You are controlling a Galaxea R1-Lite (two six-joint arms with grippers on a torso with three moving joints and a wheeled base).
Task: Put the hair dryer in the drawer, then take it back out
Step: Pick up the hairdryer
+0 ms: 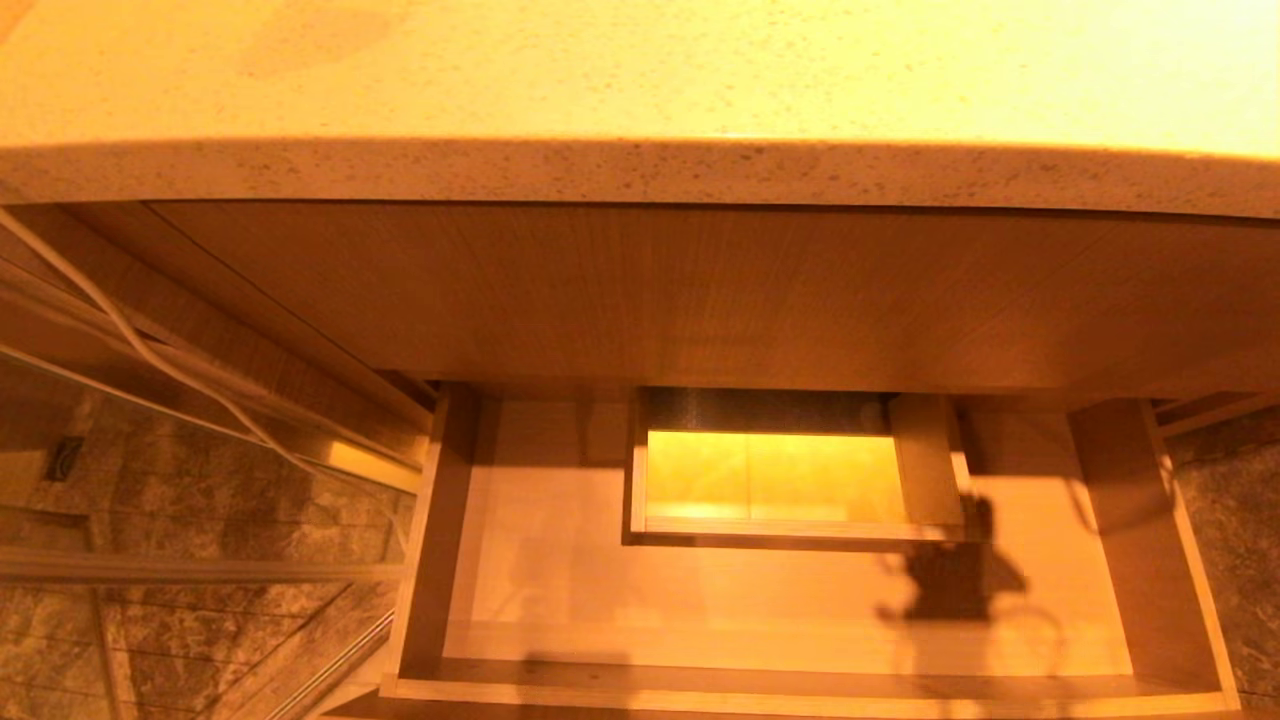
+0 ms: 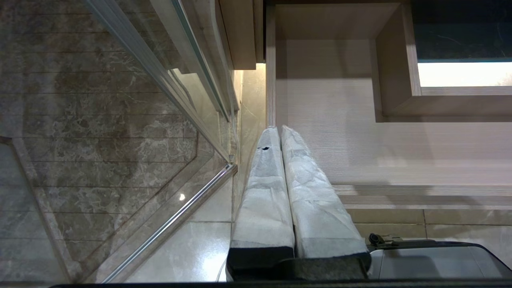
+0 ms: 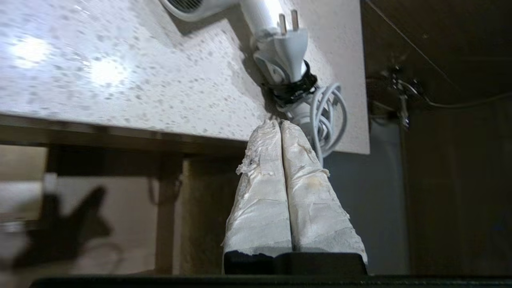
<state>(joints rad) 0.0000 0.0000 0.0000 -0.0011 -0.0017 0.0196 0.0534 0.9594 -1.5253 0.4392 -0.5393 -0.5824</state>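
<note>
- The drawer (image 1: 800, 620) stands pulled open below a speckled stone surface (image 1: 640, 80); its pale wood-grain floor is bare, with a boxed rectangular cutout (image 1: 775, 480) near the back.
- The hair dryer (image 3: 256, 24), white, lies on the surface at its edge, with its plug (image 3: 286, 48) and looped cord (image 3: 326, 116) bound to the handle by a dark strap.
- The right tool (image 3: 280, 128) has its tape-wrapped fingers pressed together, empty, tips just beside the cord loops.
- The left tool (image 2: 279, 132) is likewise closed and empty, hanging over the drawer's left edge by a glass panel (image 2: 160, 100) and marble floor (image 2: 80, 120).
</note>
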